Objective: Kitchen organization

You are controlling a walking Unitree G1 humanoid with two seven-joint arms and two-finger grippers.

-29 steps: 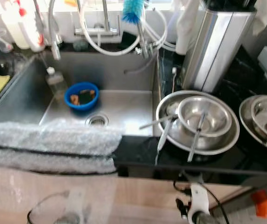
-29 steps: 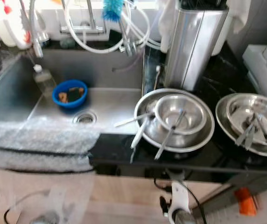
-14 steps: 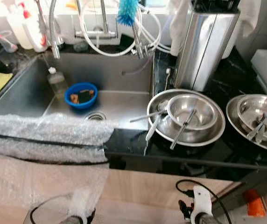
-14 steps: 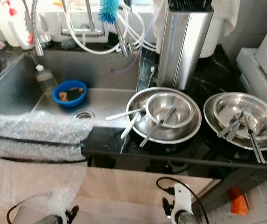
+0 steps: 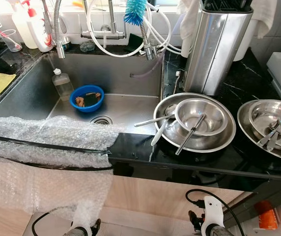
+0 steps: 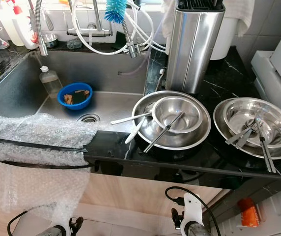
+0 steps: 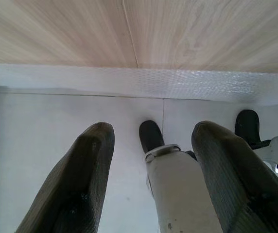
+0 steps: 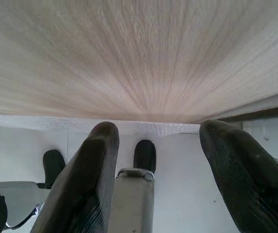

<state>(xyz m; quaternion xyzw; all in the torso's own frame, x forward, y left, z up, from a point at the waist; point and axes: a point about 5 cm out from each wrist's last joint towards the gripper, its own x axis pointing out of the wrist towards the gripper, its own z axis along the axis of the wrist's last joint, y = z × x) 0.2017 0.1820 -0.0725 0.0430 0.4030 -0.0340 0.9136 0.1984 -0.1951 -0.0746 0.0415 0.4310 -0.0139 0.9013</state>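
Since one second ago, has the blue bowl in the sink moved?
No. The blue bowl sits just above the drain as before; the camera shifted.

Sink (image 5: 130, 110): brushed stainless steel, matt. Worktop (image 5: 219, 162): glossy black stone, white-veined. Nested bowls (image 5: 199, 123) near its front edge: polished metal, mirror-bright. Knife block (image 5: 214, 46): satin steel. Small bowl (image 5: 86, 98): blue plastic. Bubble wrap (image 5: 47, 147): clear, dimpled. Cabinet front (image 8: 139, 53): pale matt wood grain.

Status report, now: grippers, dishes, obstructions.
Left gripper and right gripper both open, hanging low by the cabinet front. Nested steel bowls with utensils untouched on the counter. Bubble wrap drapes the sink edge.
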